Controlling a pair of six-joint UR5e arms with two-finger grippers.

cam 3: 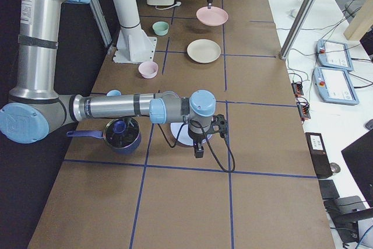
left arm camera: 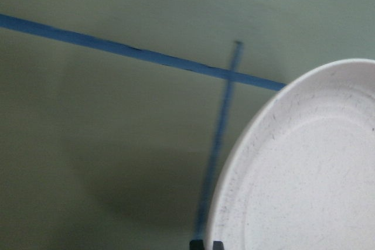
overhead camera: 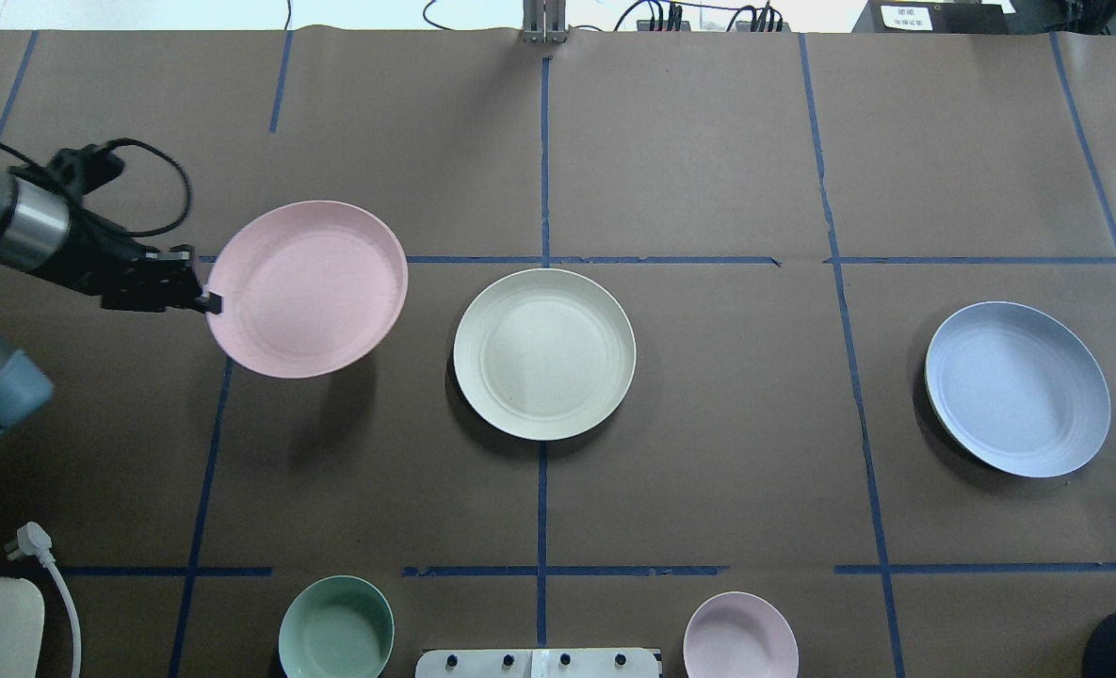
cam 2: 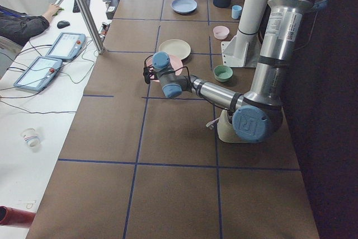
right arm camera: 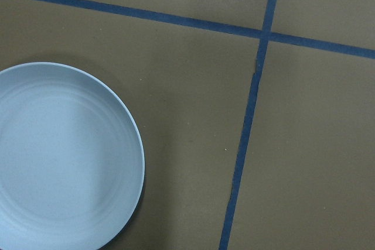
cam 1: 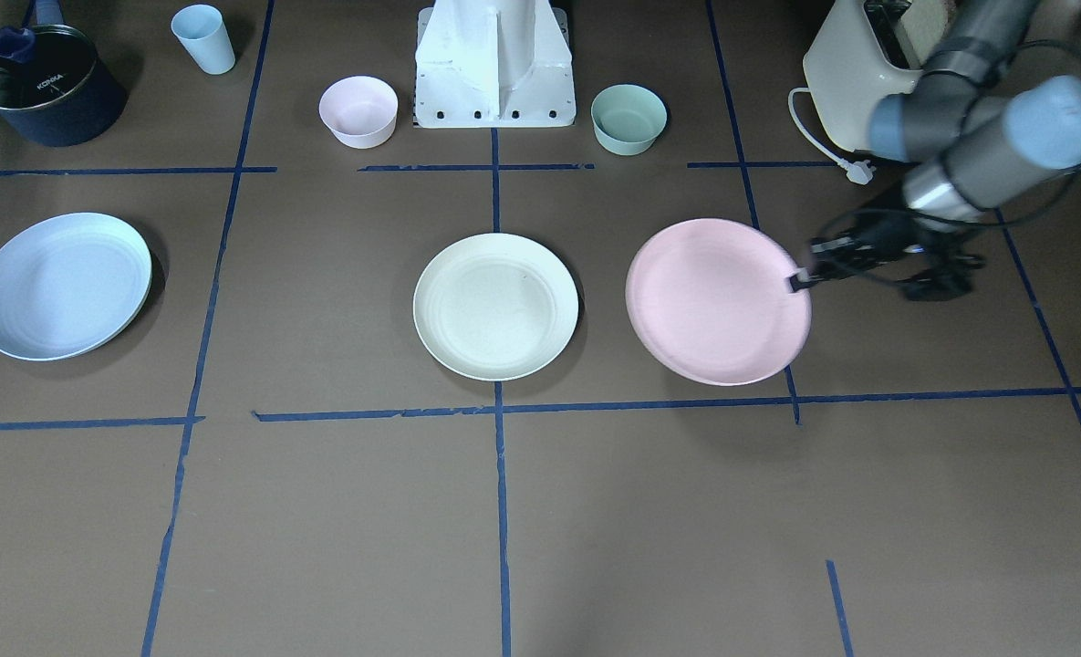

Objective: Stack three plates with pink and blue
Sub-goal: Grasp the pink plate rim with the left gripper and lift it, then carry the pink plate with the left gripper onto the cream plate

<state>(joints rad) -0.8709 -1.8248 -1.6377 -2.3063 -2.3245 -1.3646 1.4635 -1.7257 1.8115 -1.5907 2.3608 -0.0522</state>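
Pinching the rim of the pale pink round plate [overhead camera: 308,287], the left tool [overhead camera: 209,303] holds it just beside the cream-white round plate [overhead camera: 543,353]; nothing is stacked yet, the pale blue round plate [overhead camera: 1017,388] well apart.

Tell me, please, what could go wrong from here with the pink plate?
The left gripper pinches the pink plate only at its rim, and the plate hangs above the table, so it may tilt or slip out.
The white plate lies close beside it; carried too low, the pink one might clip that rim and push it.
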